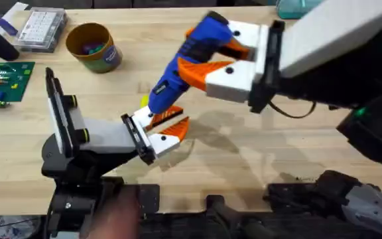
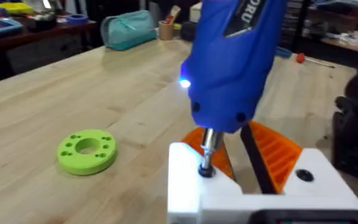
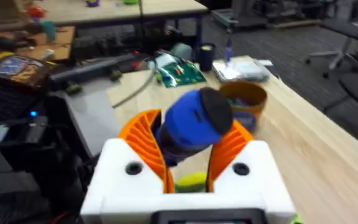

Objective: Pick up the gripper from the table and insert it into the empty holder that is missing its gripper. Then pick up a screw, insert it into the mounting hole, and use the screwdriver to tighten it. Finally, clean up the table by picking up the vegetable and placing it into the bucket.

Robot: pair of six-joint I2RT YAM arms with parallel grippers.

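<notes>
The right arm reaches in across the table [image 1: 257, 159], its right gripper [image 1: 217, 56] clamped on the upper body of the blue screwdriver [image 1: 184, 66], which slants down between the orange pads toward the left gripper [image 1: 166, 129]. The left arm lies low, its white fingers [image 2: 191, 186] with orange pads standing apart, and the screwdriver's metal bit [image 2: 207, 152] comes down onto the top of one white finger. Part of a white word, "ORU", reads on the screwdriver's side; the bucket [image 1: 93, 46] stands well beyond both grippers, and a lime-green ring [image 2: 87, 150] lies near the left fingers.
</notes>
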